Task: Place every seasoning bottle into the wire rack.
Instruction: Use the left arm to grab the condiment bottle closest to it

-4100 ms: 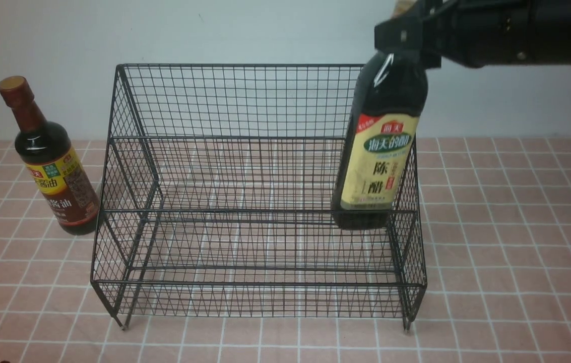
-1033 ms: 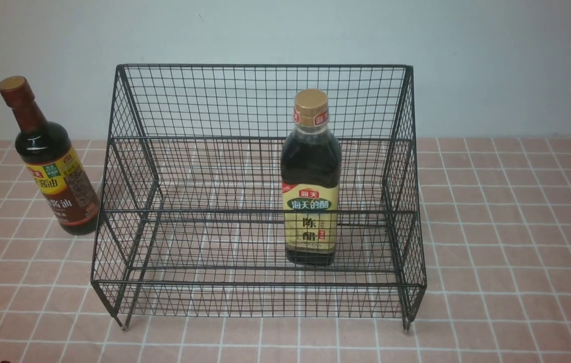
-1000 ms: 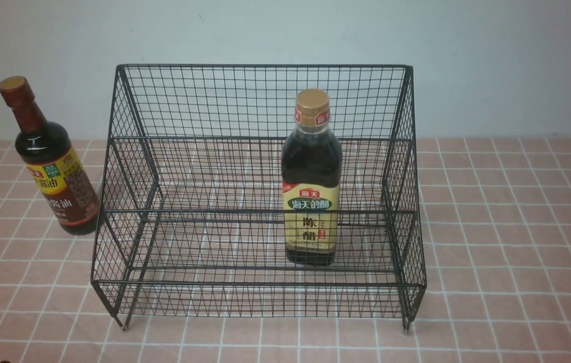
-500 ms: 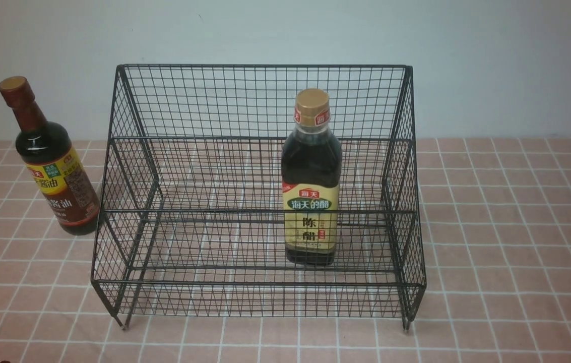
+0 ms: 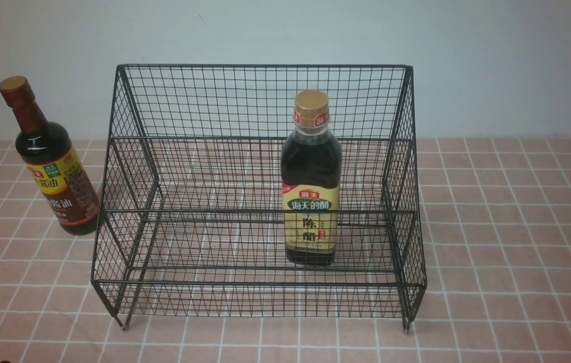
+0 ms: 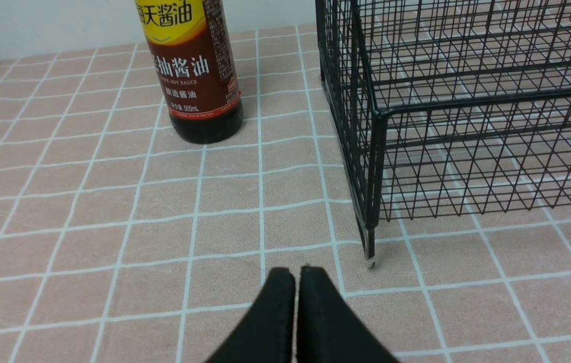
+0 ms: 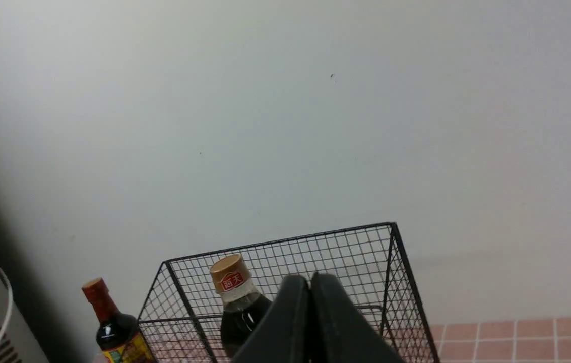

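Left gripper: I am keeping both black fingers pressed together with nothing between them, low over the tiled table, just in front of the wire rack's front-left leg.
Right gripper: I am holding these fingers closed flat against each other too, gripping nothing, on the near side of the wire rack and pointing toward its tall back.
Wire rack: the black two-tier mesh rack is standing on its short legs on the table, its open side facing me.
Gold-cap bottle: it is standing upright inside the wire rack, on the lower front tier, right of the rack's middle, with its cream-green label facing me.
Brown-cap bottle: the slim long-necked bottle is standing on the table outside the wire rack, just beside the rack's left wall and clear of it, level with the step between the tiers.
Wall: a plain pale surface is rising behind the wire rack's back panel.
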### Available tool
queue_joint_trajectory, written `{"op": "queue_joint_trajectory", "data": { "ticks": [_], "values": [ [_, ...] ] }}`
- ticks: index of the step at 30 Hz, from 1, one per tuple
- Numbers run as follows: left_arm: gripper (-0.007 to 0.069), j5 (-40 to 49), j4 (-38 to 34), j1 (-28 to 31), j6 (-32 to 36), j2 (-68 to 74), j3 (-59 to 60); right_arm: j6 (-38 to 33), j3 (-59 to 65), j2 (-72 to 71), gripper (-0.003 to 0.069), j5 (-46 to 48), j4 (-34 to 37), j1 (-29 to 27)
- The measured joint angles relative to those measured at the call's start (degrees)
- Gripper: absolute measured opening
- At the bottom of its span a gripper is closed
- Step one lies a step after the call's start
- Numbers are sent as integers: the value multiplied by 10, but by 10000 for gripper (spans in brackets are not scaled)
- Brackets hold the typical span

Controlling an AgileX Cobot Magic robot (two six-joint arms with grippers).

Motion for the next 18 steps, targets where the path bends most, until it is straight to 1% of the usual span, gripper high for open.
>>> {"op": "queue_joint_trajectory", "data": {
  "ticks": [3, 7, 10, 14, 16, 18],
  "values": [
    [-7, 0, 0, 0, 0, 0, 0, -65, 7, 0, -13, -17, -2, 0],
    [-7, 0, 0, 0, 0, 0, 0, -121, 9, 0, -13, -25, -2, 0],
    [-7, 0, 0, 0, 0, 0, 0, -133, 10, 0, -13, -25, 0, 0],
    [-7, 0, 0, 0, 0, 0, 0, -134, 13, -4, -13, -26, -10, -3],
    [-7, 0, 0, 0, 0, 0, 0, -135, 21, -14, -13, -25, -24, -19],
    [-7, 0, 0, 0, 0, 0, 0, -140, 41, -28, -13, -25, -46, -57]
  ]
}}
